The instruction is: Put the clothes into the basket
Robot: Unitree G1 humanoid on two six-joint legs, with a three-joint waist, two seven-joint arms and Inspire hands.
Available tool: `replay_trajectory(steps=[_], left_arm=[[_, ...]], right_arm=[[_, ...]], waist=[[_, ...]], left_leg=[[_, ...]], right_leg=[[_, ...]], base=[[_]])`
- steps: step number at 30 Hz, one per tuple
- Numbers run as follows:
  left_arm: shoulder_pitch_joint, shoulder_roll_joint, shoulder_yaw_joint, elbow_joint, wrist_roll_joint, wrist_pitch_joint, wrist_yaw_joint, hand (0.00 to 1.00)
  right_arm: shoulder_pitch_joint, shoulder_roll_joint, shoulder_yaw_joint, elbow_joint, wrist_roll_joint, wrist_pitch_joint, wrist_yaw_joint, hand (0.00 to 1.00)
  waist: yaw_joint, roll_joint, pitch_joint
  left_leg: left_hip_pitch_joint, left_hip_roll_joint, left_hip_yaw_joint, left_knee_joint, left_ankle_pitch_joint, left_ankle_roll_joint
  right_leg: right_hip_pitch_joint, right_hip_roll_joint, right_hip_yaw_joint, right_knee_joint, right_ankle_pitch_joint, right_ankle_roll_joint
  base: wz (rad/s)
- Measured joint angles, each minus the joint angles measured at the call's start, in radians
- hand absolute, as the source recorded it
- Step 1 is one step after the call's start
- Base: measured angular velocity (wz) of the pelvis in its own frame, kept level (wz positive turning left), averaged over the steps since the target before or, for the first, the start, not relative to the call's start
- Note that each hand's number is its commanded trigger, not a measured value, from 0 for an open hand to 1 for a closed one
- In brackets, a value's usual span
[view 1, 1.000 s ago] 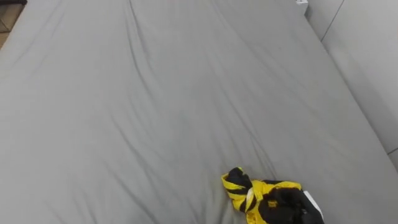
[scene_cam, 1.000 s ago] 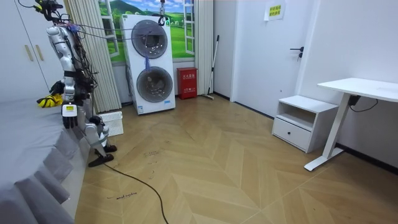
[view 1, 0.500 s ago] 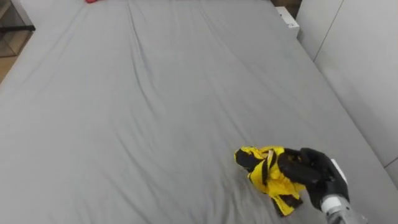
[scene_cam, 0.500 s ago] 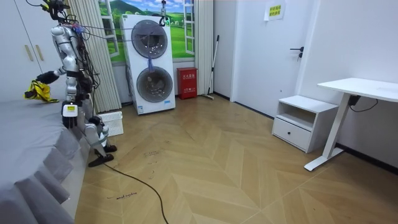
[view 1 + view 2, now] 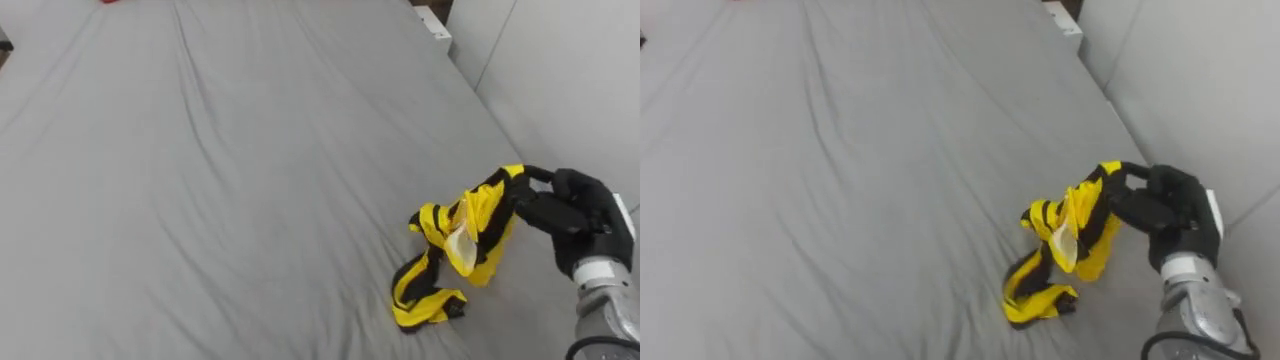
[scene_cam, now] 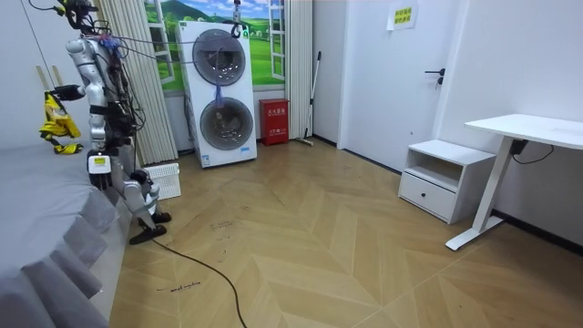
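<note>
Over the grey bed (image 5: 200, 180), a yellow-and-black garment (image 5: 468, 235) is held aloft by the right robot hand (image 5: 578, 212), whose fingers are clenched round its upper end.

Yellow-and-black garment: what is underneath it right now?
Gray bed sheet lies beneath the garment, which hangs from the right hand. The sheet directly behind the cloth is covered.

Likely a bedroom: bed (image 6: 36, 196), washing machines (image 6: 223, 91)
</note>
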Motion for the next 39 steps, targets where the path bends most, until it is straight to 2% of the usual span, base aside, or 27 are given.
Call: replay_trajectory(steps=[2,7,8,10,12,14,16,18,22,23,27,28,29,32,35,36,38,39], left_arm=[[0.006,0.001,0.013,0.0,-0.001,0.005,0.008,0.0],[0.009,-0.004,0.037,0.0,-0.01,0.034,0.052,0.0],[0.01,-0.008,0.047,0.0,-0.011,0.044,0.064,0.0],[0.016,-0.011,0.063,0.001,-0.013,0.058,0.078,0.0],[0.021,-0.01,0.067,0.001,-0.026,0.077,0.094,0.0],[0.026,-0.011,0.092,0.001,-0.027,0.1,0.104,0.0],[0.031,-0.011,0.11,0.002,-0.027,0.111,0.111,0.0],[0.038,-0.011,0.114,0.002,-0.029,0.126,0.122,0.0],[0.039,-0.01,0.126,0.002,-0.044,0.146,0.132,0.0],[0.039,-0.01,0.126,0.001,-0.049,0.147,0.132,0.0],[0.04,-0.004,0.126,0.012,-0.073,0.162,0.132,0.0],[0.04,-0.003,0.126,0.012,-0.074,0.166,0.132,0.0],[0.039,-0.003,0.125,0.012,-0.079,0.171,0.131,0.0],[0.039,-0.004,0.111,0.012,-0.12,0.191,0.13,0.0],[0.04,-0.005,0.098,0.012,-0.172,0.208,0.131,0.0],[0.04,-0.005,0.098,0.013,-0.19,0.214,0.131,0.0],[0.039,-0.006,0.098,0.014,-0.191,0.219,0.129,0.0],[0.037,-0.006,0.097,0.016,-0.207,0.22,0.122,0.0]], right_arm=[[0.002,-0.006,-0.034,-0.019,0.009,0.008,-0.017,1.0],[0.05,-0.012,-0.099,-0.047,0.043,0.018,-0.043,1.0],[0.063,-0.012,-0.101,-0.046,0.035,0.033,-0.042,1.0],[0.082,-0.012,-0.112,-0.046,0.034,0.057,-0.034,1.0],[0.096,-0.011,-0.132,-0.046,0.034,0.088,-0.032,1.0],[0.101,-0.011,-0.144,-0.048,0.037,0.104,-0.03,1.0],[0.115,-0.01,-0.166,-0.049,0.036,0.106,-0.031,1.0],[0.123,-0.01,-0.191,-0.049,0.036,0.106,-0.034,1.0],[0.144,0.008,-0.207,-0.068,0.023,0.112,-0.045,1.0],[0.162,0.008,-0.207,-0.116,0.011,0.128,-0.043,1.0],[0.173,0.008,-0.218,-0.168,-0.007,0.128,-0.045,1.0],[0.177,0.008,-0.22,-0.17,-0.009,0.127,-0.046,1.0],[0.185,0.009,-0.221,-0.171,-0.016,0.127,-0.049,1.0],[0.195,0.009,-0.22,-0.168,-0.055,0.138,-0.05,1.0],[0.196,0.008,-0.221,-0.159,-0.071,0.139,-0.052,1.0],[0.198,0.008,-0.221,-0.155,-0.071,0.139,-0.054,1.0],[0.197,0.008,-0.224,-0.155,-0.08,0.139,-0.055,1.0],[0.191,0.008,-0.234,-0.153,-0.08,0.138,-0.054,1.0]], waist=[[-0.018,-0.001,-0.0009],[-0.049,-0.002,-0.0009],[-0.054,-0.007,0.0016],[-0.076,-0.008,0.0026],[-0.093,-0.005,0.0027],[-0.118,-0.004,0.0026],[-0.125,-0.003,0.0028],[-0.15,0.001,0.003],[-0.164,0.008,0.0035],[-0.181,0.023,-0.0013],[-0.197,0.033,0.0012],[-0.203,0.037,0.0009],[-0.216,0.043,0.0009],[-0.219,0.065,0.0036],[-0.244,0.086,0.0104],[-0.249,0.091,0.0096],[-0.275,0.103,0.0121],[-0.279,0.112,0.0168]], left_leg=[[-0.001,0.003,0.007,0.0,0.0,0.0],[0.0,0.012,0.067,0.0,-0.001,-0.002],[0.005,0.013,0.085,0.0,-0.003,-0.005],[0.01,0.018,0.102,0.0,-0.004,-0.006],[0.011,0.03,0.147,0.0,-0.008,-0.013],[0.01,0.038,0.169,0.0,-0.01,-0.016],[0.012,0.047,0.193,0.0,-0.015,-0.024],[0.01,0.053,0.223,0.0,-0.015,-0.025],[0.0,0.063,0.249,0.0,-0.018,-0.03],[-0.018,0.063,0.249,0.0,-0.019,-0.031],[-0.039,0.065,0.25,0.002,-0.019,-0.031],[-0.045,0.065,0.25,0.003,-0.02,-0.03],[-0.059,0.065,0.255,0.003,-0.021,-0.029],[-0.083,0.081,0.324,0.006,-0.032,-0.032],[-0.114,0.084,0.365,0.024,-0.039,-0.026],[-0.128,0.086,0.383,0.029,-0.04,-0.025],[-0.158,0.085,0.385,0.035,-0.04,-0.024],[-0.173,0.084,0.389,0.038,-0.04,-0.023]], right_leg=[[-0.006,0.002,0.012,0.003,0.0,0.0],[-0.03,0.012,0.06,0.017,0.004,-0.004],[-0.032,0.018,0.077,0.017,0.007,-0.007],[-0.033,0.024,0.094,0.019,0.009,-0.01],[-0.053,0.036,0.131,0.034,0.012,-0.015],[-0.064,0.045,0.156,0.036,0.018,-0.017],[-0.073,0.056,0.183,0.04,0.022,-0.017],[-0.086,0.064,0.205,0.044,0.028,-0.017],[-0.113,0.078,0.24,0.049,0.039,-0.012],[-0.135,0.08,0.244,0.053,0.043,-0.01],[-0.175,0.098,0.301,0.063,0.061,-0.003],[-0.181,0.099,0.304,0.063,0.063,-0.002],[-0.195,0.108,0.334,0.066,0.069,-0.002],[-0.236,0.128,0.399,0.067,0.092,0.003],[-0.282,0.142,0.439,0.088,0.106,-0.003],[-0.307,0.147,0.457,0.102,0.106,-0.002],[-0.343,0.15,0.466,0.116,0.109,0.001],[-0.36,0.154,0.478,0.123,0.112,0.004]], base=[[-0.25],[-0.3],[-0.36],[-0.33],[-0.45],[-0.46],[-0.45],[-0.32],[-0.31],[-0.25],[-0.39],[-0.21],[-0.22],[-0.48],[-0.47],[-0.46],[-0.26],[-0.22]])
